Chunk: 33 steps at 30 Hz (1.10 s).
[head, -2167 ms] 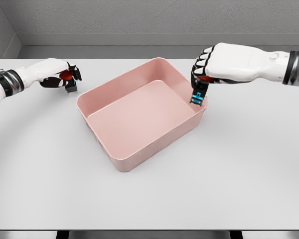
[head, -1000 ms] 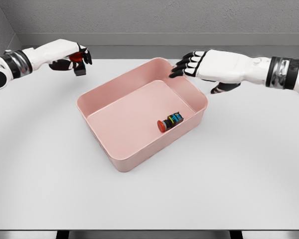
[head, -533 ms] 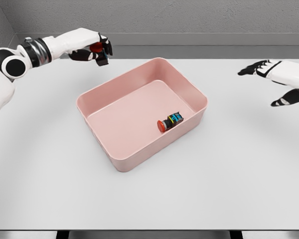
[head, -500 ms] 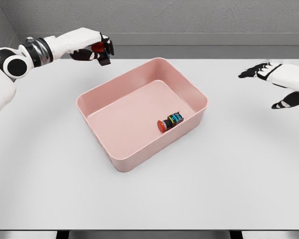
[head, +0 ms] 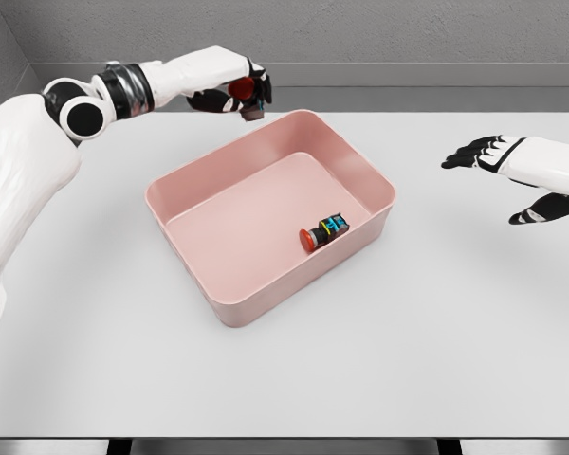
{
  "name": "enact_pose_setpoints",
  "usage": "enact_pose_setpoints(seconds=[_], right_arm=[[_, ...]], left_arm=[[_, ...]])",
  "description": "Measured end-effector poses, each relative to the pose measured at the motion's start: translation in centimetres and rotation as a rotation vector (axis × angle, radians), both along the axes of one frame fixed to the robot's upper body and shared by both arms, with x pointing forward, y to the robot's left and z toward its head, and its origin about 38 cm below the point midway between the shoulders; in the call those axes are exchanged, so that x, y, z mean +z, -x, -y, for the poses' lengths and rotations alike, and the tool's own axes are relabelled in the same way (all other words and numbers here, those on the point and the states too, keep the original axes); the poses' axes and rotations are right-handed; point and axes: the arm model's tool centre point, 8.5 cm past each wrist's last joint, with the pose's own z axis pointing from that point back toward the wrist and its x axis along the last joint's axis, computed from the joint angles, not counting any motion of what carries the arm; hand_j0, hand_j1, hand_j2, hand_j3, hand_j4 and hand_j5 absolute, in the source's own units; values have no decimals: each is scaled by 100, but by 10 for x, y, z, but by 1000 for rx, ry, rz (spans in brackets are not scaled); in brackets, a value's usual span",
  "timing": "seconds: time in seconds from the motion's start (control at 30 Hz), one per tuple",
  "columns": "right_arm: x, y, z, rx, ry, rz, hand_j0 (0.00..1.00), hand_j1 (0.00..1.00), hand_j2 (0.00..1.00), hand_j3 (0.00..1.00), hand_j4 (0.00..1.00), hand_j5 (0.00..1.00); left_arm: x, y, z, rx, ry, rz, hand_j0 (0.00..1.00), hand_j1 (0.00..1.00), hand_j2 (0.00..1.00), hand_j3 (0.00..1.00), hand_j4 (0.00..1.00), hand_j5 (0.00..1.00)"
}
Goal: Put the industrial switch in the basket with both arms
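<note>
Looking down, we see the white table (head: 455, 360) and pink basket (head: 218, 313) – one industrial switch (head: 324, 230) lies inside by its right wall. Our left hand (head: 229, 87) pinches a second switch (head: 249, 98) just beyond the far rim. Our right hand (head: 512, 175) hangs spread, empty, well off right.

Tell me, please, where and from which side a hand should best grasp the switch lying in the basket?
Grip the dark body of the switch across its long sides, coming from above. It lies on its side near the pink basket wall, red button pointing left, so sideways access looks blocked.
</note>
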Motion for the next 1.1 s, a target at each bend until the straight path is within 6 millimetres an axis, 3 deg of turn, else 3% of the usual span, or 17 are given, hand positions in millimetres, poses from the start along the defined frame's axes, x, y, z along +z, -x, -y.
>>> enact_pose_setpoints(seconds=[0.43, 0.57, 0.73, 0.9, 0.97, 1.0, 1.1], right_arm=[[-6, 0, -4, 7, 3, -9, 100, 100, 100, 100, 100, 100], [-8, 0, -5, 10, 3, -12, 100, 100, 100, 100, 100, 100], [-11, 0, -6, 12, 3, -18, 100, 100, 100, 100, 100, 100], [-12, 0, -7, 16, 2, -20, 100, 100, 100, 100, 100, 100], [-12, 0, -8, 17, 1, -20, 100, 100, 100, 100, 100, 100], [-12, 0, -8, 18, 1, -20, 100, 100, 100, 100, 100, 100], [-12, 0, -9, 19, 0, -20, 100, 100, 100, 100, 100, 100]], left_arm=[[8, 21, 62, -158, -5, 41, 50, 50, 50, 50, 50, 50], [3, 30, 71, -195, -15, 43, 53, 53, 53, 53, 53, 53], [-1, 33, 67, -199, -23, 39, 57, 57, 57, 57, 57, 57], [-1, 35, 64, -203, -22, 43, 89, 89, 89, 89, 89, 89], [1, 37, 66, -213, -21, 51, 92, 92, 92, 92, 92, 92], [2, 38, 67, -218, -21, 55, 100, 100, 100, 100, 100, 100], [5, 41, 71, -232, -19, 66, 100, 100, 100, 100, 100, 100]])
